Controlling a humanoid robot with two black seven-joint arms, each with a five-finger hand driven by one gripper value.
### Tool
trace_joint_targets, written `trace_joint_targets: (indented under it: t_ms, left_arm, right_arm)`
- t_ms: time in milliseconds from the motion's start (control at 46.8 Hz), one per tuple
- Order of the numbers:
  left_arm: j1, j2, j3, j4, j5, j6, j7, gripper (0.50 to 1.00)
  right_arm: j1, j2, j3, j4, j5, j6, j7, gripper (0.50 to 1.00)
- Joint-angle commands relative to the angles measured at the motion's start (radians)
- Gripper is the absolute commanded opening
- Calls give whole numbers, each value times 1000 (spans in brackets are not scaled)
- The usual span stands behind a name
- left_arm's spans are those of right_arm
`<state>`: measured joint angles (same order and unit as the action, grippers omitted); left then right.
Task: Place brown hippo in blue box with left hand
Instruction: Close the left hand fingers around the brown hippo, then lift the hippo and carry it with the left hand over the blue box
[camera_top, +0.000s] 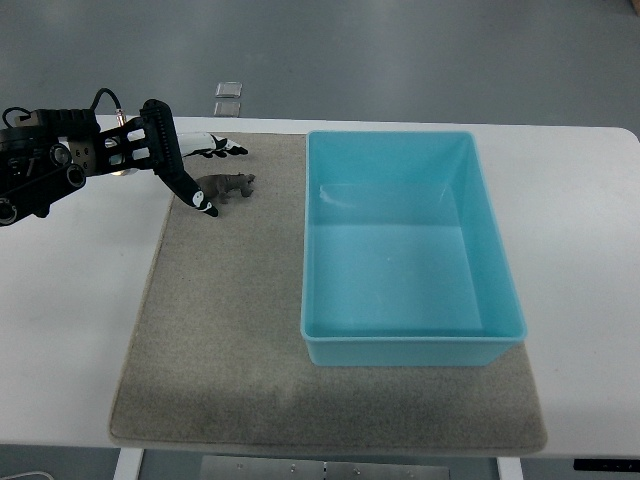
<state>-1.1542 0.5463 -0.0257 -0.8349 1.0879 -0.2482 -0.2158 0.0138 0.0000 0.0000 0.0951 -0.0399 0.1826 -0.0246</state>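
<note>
A small brown hippo (230, 186) stands on the grey mat (230, 330) near its far left corner. My left hand (185, 165) reaches in from the left edge, its black fingers (190, 188) spread and stretched out beside the hippo's left end, with a white-tipped finger (222, 148) just on the near side of the animal. Nothing is held. The blue box (480, 335) sits empty on the right half of the mat, well to the right of the hippo.
The mat lies on a white table (70, 320). Two small pale squares (227, 98) show on the floor beyond the table's far edge.
</note>
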Motion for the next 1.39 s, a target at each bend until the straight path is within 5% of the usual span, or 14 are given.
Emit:
trace_joint_targets:
  t_ms: [0, 214, 278, 599, 877, 1369]
  left_arm:
    - [-2, -2, 1, -1, 26, 3, 0, 988]
    - [-5, -11, 1, 2, 61, 12, 0, 943]
    - [-7, -9, 1, 3, 79, 27, 0, 874]
    - [-7, -9, 1, 2, 99, 52, 0, 780]
    - [-9, -9, 1, 5, 107, 52, 6, 504]
    - [-36, -11, -11, 0, 95, 52, 16, 500]
  right_arm:
    - [0, 0, 0, 0, 0, 0, 0, 936]
    - [0, 0, 0, 0, 0, 0, 0, 936]
    - [0, 0, 0, 0, 0, 0, 0, 936]
    - [0, 0, 0, 0, 0, 0, 0, 936]
    - [0, 0, 0, 0, 0, 0, 0, 936]
    - [0, 0, 0, 0, 0, 0, 0, 936]
